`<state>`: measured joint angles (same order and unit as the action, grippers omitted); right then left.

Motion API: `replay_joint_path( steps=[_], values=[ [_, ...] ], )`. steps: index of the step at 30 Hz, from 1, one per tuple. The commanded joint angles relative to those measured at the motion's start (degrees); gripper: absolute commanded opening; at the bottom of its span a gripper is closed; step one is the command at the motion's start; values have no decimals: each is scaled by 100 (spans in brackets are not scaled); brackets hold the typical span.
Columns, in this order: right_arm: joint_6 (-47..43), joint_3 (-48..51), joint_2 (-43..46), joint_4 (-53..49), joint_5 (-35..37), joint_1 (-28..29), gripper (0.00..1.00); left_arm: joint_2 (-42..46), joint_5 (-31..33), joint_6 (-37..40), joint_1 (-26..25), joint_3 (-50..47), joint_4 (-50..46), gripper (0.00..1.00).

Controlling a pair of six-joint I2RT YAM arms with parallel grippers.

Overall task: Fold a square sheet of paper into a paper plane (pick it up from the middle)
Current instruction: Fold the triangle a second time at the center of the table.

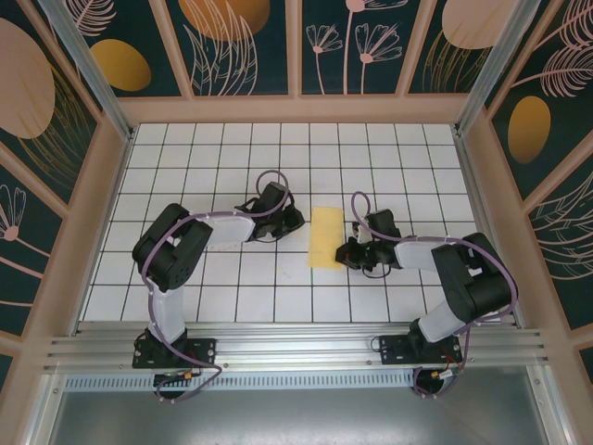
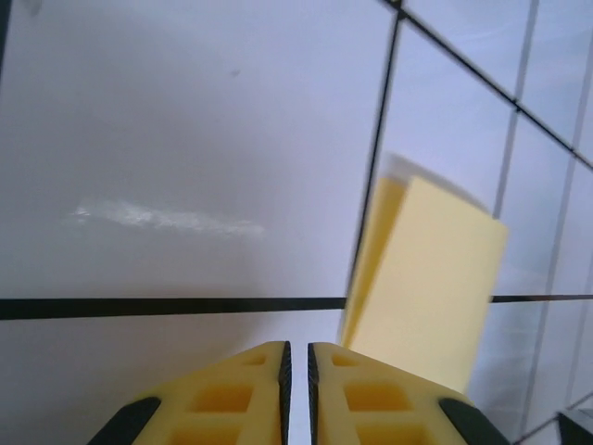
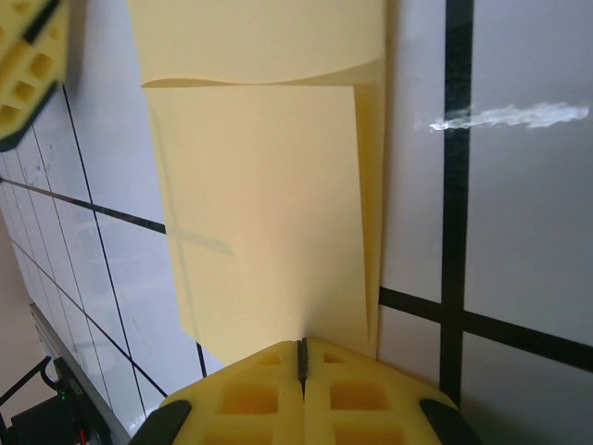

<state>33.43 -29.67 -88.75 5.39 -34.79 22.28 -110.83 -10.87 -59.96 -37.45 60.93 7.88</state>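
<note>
Top external: white grid-lined desk [image 1: 232, 148], leaf-patterned walls [image 1: 250, 46]; left hand [image 2: 297, 349] barely parted, right hand [image 3: 301, 345] pressed together at the folded yellow paper [image 3: 269, 213].

left tool [image 2: 297, 352]: jaws barely parted | right tool [image 3: 302, 345]: jaws pressed together

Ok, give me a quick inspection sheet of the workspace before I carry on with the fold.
Surface: white gridded table, no damage seen.
Job's things: yellow paper, folded in half into a rectangle, lying between the two arms; top layer bows up slightly at one edge.
Clutter: nothing seen.
Grippers: left gripper, fingers a slit apart, holding nothing, beside the paper; right gripper, fingers shut at the paper's near edge, a pinch cannot be confirmed.
Cables: purple cables looped along both arms, off the paper.
Surroundings: wood-framed floral panels; metal rail carrying the arm bases.
</note>
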Motion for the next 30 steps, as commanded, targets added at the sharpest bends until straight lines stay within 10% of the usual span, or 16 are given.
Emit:
replay_joint_path(
  steps=[1, 12, 30],
  values=[
    [3, 23, 16, -679, 285, 23, 4, 410, -440, 76, -122, -169, 515, 18],
    [119, 131, 103, -461, 167, 22, 5, -360, -1215, -111, -688, -63, 1300, 16],
    [23, 889, 954, -1031, 225, 22, 10, -694, -459, -464, -711, -485, 1020, 14]
  ],
)
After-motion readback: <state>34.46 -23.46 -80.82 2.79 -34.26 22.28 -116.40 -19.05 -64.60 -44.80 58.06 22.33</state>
